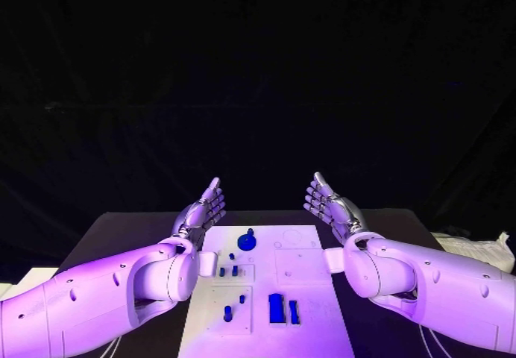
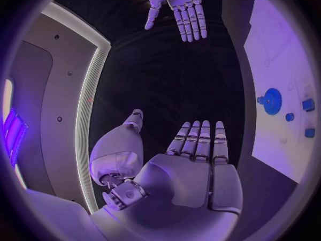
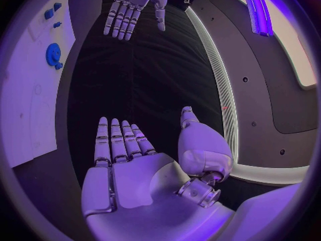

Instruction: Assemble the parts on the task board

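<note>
— Both hands first: how do they stand?

— Left hand (image 1: pixel 202 212) is raised above the far left corner of the task board (image 1: pixel 306 261), fingers straight, close side by side and pointing away from the robot, holding nothing. The right hand (image 1: pixel 331 206) mirrors it above the far right corner, equally flat and empty. In the left wrist view the left hand (image 2: pixel 194 166) lies flat with its thumb out to the side, and the right hand (image 2: pixel 177 8) faces it across the gap.

— And what lies under them?

— A black table (image 1: pixel 118 231), with darkness beyond its far edge. The white board lies lengthwise between the two forearms, its long axis running away from the robot.

— Where are the parts?

— All on the board. A round blue part (image 1: pixel 247 241) sits near the far end, left of centre. Small blue pieces (image 1: pixel 229 267) stand just nearer. Towards the near end, a taller blue block (image 1: pixel 277 308) and a slim piece (image 1: pixel 294 311) stand side by side, their long axes along the board's length.

— Anything else?

— A crumpled pale sheet (image 1: pixel 479 250) lies at the table's right edge.
</note>
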Tool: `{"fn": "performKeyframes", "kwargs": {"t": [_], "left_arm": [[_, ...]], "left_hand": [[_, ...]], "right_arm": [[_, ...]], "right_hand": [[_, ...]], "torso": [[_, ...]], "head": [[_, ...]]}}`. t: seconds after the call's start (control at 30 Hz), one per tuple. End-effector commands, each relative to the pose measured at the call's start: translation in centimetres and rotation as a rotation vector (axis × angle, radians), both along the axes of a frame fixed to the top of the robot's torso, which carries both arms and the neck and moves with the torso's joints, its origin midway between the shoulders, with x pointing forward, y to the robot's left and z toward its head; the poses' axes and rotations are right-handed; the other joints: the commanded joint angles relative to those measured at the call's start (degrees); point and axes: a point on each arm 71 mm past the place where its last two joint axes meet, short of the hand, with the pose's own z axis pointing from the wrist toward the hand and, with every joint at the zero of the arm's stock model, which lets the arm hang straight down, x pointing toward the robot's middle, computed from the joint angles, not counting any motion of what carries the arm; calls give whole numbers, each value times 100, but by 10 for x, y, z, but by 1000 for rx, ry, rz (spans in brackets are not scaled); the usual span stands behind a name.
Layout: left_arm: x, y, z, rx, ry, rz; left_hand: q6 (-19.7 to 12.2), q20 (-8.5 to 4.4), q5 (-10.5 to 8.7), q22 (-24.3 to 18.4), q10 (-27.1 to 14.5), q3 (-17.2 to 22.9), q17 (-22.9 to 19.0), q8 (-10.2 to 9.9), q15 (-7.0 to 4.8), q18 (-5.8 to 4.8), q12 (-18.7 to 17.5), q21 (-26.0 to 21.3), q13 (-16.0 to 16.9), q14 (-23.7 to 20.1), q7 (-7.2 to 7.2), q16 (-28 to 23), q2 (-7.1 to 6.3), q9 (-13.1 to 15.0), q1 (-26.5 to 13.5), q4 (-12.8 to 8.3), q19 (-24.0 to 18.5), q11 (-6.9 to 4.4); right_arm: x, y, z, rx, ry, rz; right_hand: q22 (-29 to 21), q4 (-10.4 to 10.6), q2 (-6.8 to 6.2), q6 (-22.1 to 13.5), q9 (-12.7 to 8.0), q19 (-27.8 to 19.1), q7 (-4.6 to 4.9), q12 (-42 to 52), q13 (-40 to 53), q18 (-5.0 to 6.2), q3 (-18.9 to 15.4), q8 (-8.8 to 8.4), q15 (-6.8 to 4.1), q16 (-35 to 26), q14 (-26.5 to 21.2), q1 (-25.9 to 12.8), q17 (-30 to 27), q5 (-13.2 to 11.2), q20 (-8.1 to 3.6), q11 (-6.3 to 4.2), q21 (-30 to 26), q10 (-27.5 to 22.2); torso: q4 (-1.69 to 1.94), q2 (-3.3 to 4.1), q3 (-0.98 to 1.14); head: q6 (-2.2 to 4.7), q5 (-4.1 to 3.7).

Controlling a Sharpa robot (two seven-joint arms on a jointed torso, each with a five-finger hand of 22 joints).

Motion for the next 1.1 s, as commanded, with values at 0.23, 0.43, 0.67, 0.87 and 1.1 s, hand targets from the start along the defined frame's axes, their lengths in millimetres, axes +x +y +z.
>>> {"fn": "performKeyframes", "kwargs": {"t": [0.23,0.43,0.67,0.87,1.1], "left_arm": [[-5,3,8,79,-99,102],[-5,3,8,79,-99,102],[-5,3,8,79,-99,102],[-5,3,8,79,-99,102],[-5,3,8,79,-99,102]], "left_hand": [[-876,-346,-35,-466,-920,-735,-75,-63,-31,-309,-111,-35,-10,-880,-145,-364,6,-13,-1292,-4,-789,-63],[-1067,-346,-35,-567,-1116,-735,-75,-63,-31,-309,-111,-35,-10,-1070,-145,-364,6,-13,-1573,-4,-954,-63],[-1259,-346,-35,-981,-1323,-735,-75,-63,-31,-309,-111,-35,-10,-1268,-145,-364,6,-13,-1859,-4,-1130,-63],[-1385,-346,-35,-981,-1458,-735,-75,-63,-31,-309,-111,-35,-10,-1391,-145,-364,6,-13,-2054,-4,-1230,-63],[-1842,-346,-35,-981,-1931,-735,-75,-63,-31,-309,-111,-35,-10,-1849,-145,-364,6,-13,-2720,-4,-1652,-63]], "right_arm": [[-4,-4,4,-14,-42,-110],[-4,-4,4,-14,-42,-110],[-4,-4,4,-14,-42,-110],[-4,-4,4,-14,-42,-110],[-4,-4,4,-14,-42,-110]], "right_hand": [[-28,0,-27,-855,-106,-949,-90,-40,-20,-346,67,-41,-12,-39,-1027,-1344,-104,-51,-196,-49,-418,-958],[-28,0,-27,-1041,-106,-1155,-90,-40,-20,-346,67,-41,-12,-39,-1250,-1635,-104,-51,-196,-49,-418,-1165],[-28,0,-27,-1230,-106,-1363,-90,-40,-20,-346,67,-41,-12,-39,-1473,-1929,-104,-51,-196,-49,-418,-1380],[-28,0,-27,-1346,-106,-1497,-90,-40,-20,-346,67,-41,-12,-39,-1637,-2143,-104,-51,-196,-49,-418,-1524],[-28,0,-27,-1799,-106,-1995,-90,-40,-20,-346,67,-41,-12,-39,-2160,-2834,-104,-51,-196,-49,-418,-2019]], "torso": [[-1,-5,5],[-1,-5,5],[-1,-5,5],[-1,-5,5],[-1,-5,5]], "head": [[2,1],[2,1],[2,1],[2,1],[2,1]]}}
